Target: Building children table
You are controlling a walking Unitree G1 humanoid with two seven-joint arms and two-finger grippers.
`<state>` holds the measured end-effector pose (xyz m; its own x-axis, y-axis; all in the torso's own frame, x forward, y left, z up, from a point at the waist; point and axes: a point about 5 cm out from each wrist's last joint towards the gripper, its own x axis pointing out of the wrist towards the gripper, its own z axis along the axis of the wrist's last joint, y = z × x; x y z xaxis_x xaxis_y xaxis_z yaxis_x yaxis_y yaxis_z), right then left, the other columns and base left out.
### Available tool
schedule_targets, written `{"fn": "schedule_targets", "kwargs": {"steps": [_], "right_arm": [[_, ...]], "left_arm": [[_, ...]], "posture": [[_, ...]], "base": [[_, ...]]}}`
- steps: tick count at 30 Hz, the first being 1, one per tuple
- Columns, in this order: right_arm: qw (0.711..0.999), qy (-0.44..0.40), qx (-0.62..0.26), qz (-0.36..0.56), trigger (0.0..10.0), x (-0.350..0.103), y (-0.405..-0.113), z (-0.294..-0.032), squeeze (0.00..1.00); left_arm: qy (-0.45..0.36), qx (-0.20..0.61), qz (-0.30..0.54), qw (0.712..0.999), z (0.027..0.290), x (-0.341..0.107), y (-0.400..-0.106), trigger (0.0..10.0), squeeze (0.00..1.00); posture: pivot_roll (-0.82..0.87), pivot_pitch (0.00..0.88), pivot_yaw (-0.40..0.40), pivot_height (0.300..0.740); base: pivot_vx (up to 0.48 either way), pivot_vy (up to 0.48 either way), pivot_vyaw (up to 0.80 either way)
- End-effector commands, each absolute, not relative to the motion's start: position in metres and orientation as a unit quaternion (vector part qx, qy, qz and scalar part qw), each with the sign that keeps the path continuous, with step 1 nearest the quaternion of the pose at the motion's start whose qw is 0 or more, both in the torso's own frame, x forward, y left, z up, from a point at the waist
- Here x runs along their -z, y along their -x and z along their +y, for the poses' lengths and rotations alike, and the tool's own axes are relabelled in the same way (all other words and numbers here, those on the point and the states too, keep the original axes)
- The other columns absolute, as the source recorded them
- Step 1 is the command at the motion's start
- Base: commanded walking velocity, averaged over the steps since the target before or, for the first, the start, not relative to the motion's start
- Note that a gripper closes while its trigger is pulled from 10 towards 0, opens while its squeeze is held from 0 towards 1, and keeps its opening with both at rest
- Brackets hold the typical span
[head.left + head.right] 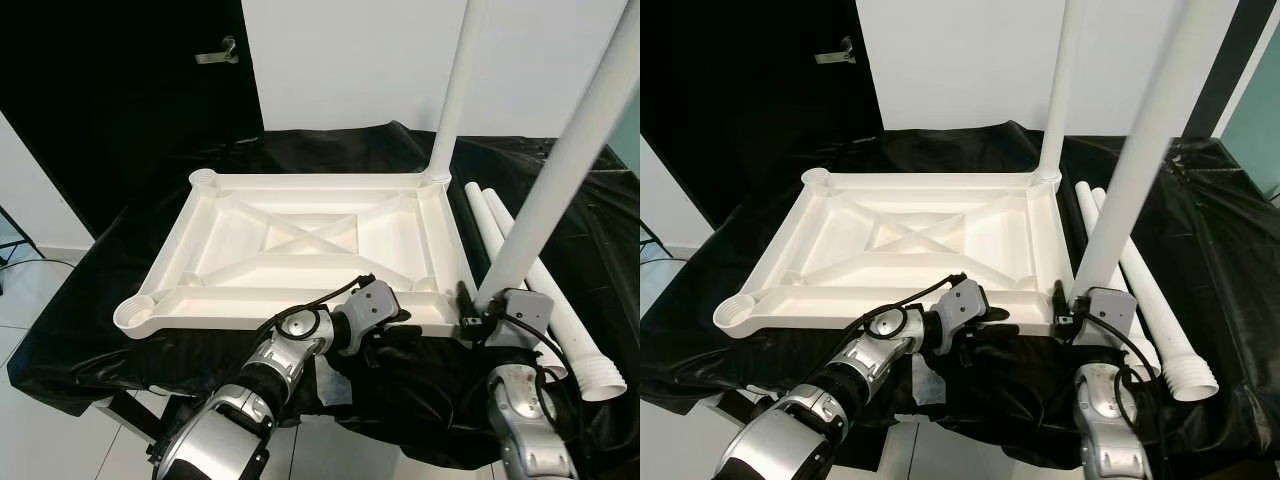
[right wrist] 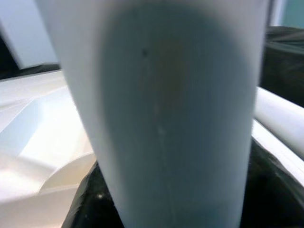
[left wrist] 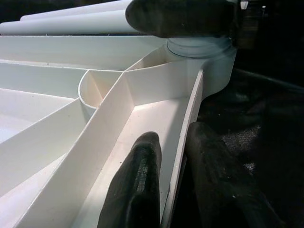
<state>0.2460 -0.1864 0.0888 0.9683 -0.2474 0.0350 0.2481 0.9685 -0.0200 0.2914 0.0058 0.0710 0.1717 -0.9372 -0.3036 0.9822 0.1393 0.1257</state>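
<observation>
Upturned white tabletop (image 1: 300, 250) on black-draped desk (image 1: 120, 250), left hand (image 3: 166, 190) reaching in low, pinching tabletop's near rim, right hand (image 1: 480, 312) low at near right corner, clamped on upright leg (image 1: 560, 170), two loose legs (image 1: 540, 290) lying right.

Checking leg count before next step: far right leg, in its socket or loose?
In. The far right leg stands upright in the corner socket of the upside-down tabletop. Two spare legs lie on the black cloth beside it.
</observation>
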Motion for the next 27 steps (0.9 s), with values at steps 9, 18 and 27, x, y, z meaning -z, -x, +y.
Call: {"fn": "schedule_targets", "kwargs": {"steps": [9,18,27], "right_arm": [[0.962,-0.002,0.263,0.078,0.0,-0.062,-0.233,-0.222,0.0],[0.958,-0.045,0.27,0.09,4.6,-0.063,-0.24,-0.211,0.0],[0.979,0.011,0.19,0.079,10.0,-0.069,-0.243,-0.207,1.0]], "left_arm": [[-0.15,0.657,0.198,0.712,0.021,-0.023,-0.264,10.0,0.0],[-0.144,0.654,0.198,0.716,0.02,-0.022,-0.262,10.0,0.0],[-0.142,0.653,0.198,0.717,0.019,-0.022,-0.262,10.0,0.0]], "posture": [[-0.14,0.0,0.024,0.74],[-0.14,0.0,0.017,0.74],[-0.15,0.0,0.019,0.74]], "base": [[0.0,0.0,0.0],[0.0,0.0,0.0],[0.0,0.0,0.0]]}}
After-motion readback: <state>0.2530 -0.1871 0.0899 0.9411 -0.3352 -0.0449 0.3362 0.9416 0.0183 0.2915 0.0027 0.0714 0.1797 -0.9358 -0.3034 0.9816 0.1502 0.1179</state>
